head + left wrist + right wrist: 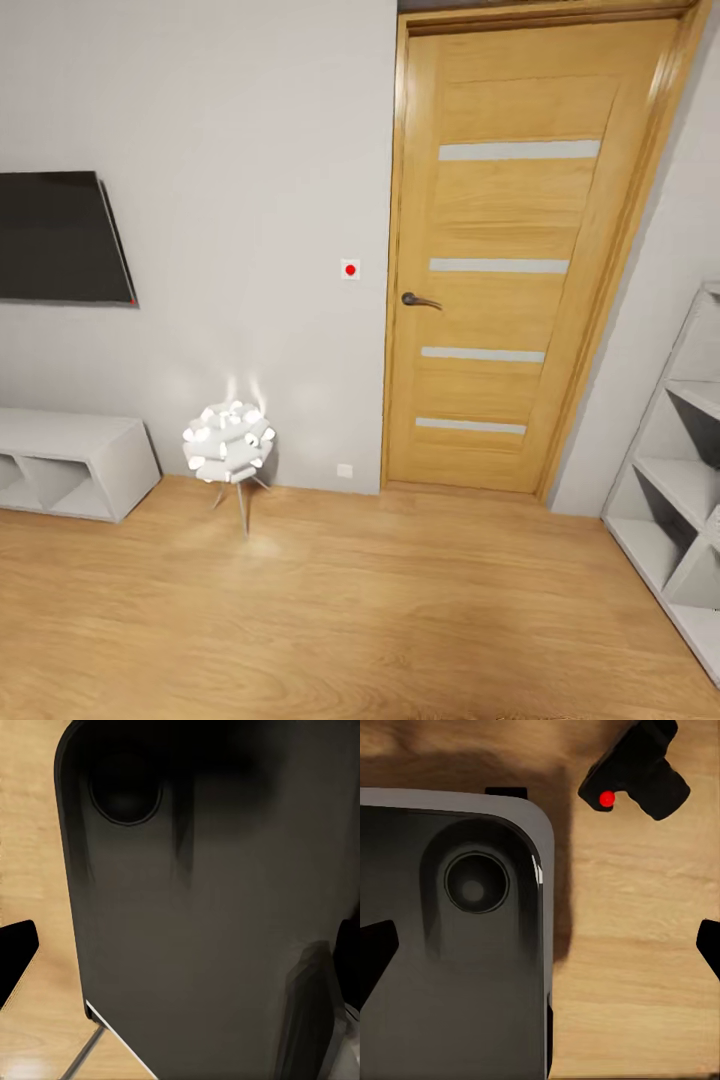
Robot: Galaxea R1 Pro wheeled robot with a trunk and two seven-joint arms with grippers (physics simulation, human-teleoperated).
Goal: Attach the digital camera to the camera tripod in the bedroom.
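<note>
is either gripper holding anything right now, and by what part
Nothing is held. In the right wrist view the digital camera lies on the wood floor, apart from the fingertips, which stand wide apart.

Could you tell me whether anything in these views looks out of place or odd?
Yes: the digital camera lies on the bare wood floor beside the robot's dark base, an odd spot for it. The door and shelves look orderly.
</note>
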